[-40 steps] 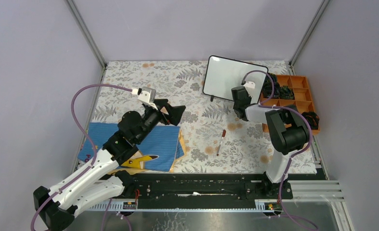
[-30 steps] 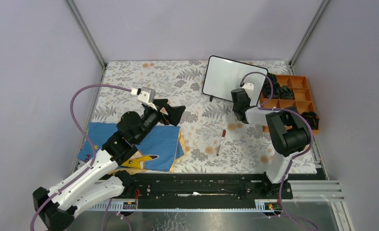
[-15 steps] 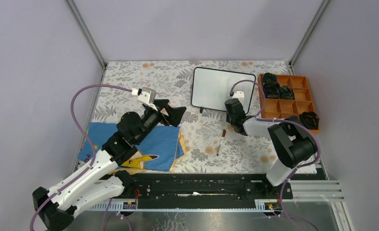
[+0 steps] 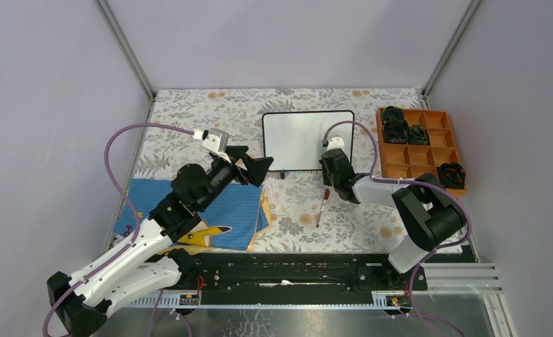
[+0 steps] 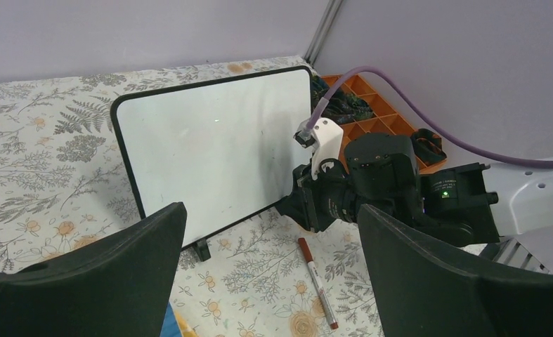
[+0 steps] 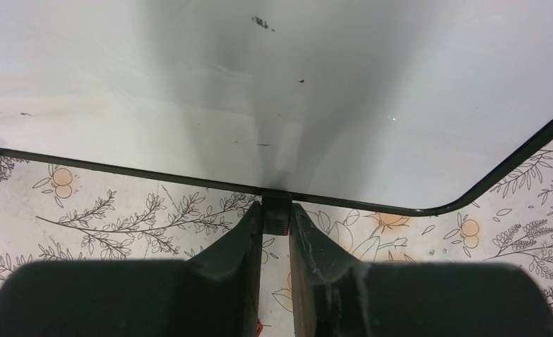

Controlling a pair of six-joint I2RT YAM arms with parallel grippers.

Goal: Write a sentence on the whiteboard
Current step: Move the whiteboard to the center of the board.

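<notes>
The whiteboard (image 4: 298, 137) stands across mid-table, with the right gripper (image 6: 276, 217) clamped at its bottom right and barring that corner. Open tablecloth (image 4: 189, 119) lies to its left. A marker (image 4: 322, 207) lies in front, and an orange tray (image 4: 405, 144) fills the far right

board (image 5: 210, 147): upright on bench (image 5: 41, 175)
right hand (image 5: 291, 207): at board's lower right edge
marker (image 5: 317, 282): lying on bench, near hand

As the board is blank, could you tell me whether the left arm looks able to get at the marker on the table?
Probably yes: the left end effector, open, faces the marker with only bare tablecloth between, though the right end effector, pinching the whiteboard, sits close by.
</notes>
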